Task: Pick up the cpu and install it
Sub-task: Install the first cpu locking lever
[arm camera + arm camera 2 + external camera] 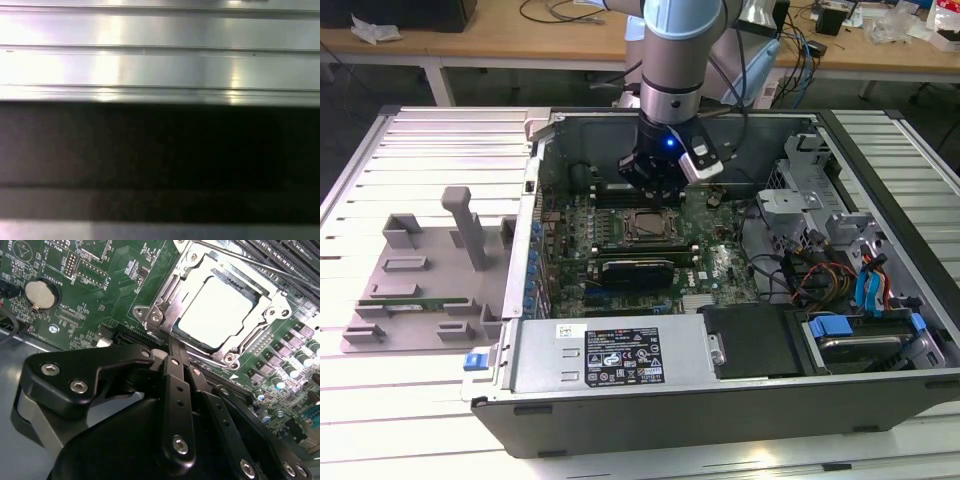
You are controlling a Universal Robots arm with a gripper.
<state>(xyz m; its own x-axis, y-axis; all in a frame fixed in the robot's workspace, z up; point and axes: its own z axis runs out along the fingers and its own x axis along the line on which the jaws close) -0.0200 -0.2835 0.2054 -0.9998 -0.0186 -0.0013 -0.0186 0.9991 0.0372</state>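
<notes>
Now shiny square cpu [216, 311] seated in socket; black claw [172, 352] closed, empty.

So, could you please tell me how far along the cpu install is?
Done, by the look of it: the cpu already lies in its socket on the motherboard. In hand: the gripper sits just beside the socket in the second wrist view, holding nothing visible. The socket's frame lies down over the cpu's edges.
</notes>
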